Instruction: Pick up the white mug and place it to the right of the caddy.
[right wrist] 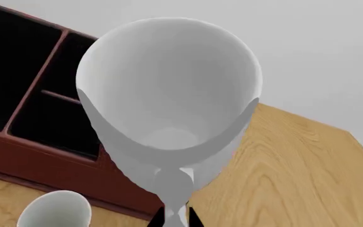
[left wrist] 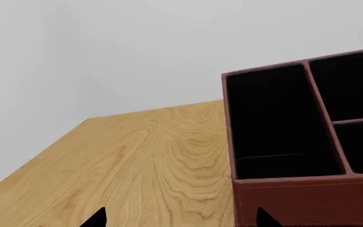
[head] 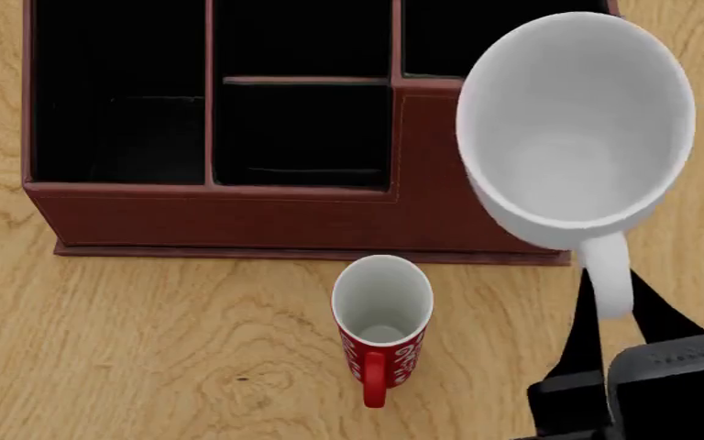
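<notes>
The wooden table is the biggest thing, with bare wood past the caddy's right end. The caddy sits at the back. I hold the white mug up in the air, over the caddy's right front corner. My right gripper is pinched on its handle. That is a thin hold, so I think the mug could swing or slip. If I go down too soon, it could bump the caddy wall. The red mug stands near, in front of the caddy. My left gripper shows only two dark tips set apart, holding nothing.
</notes>
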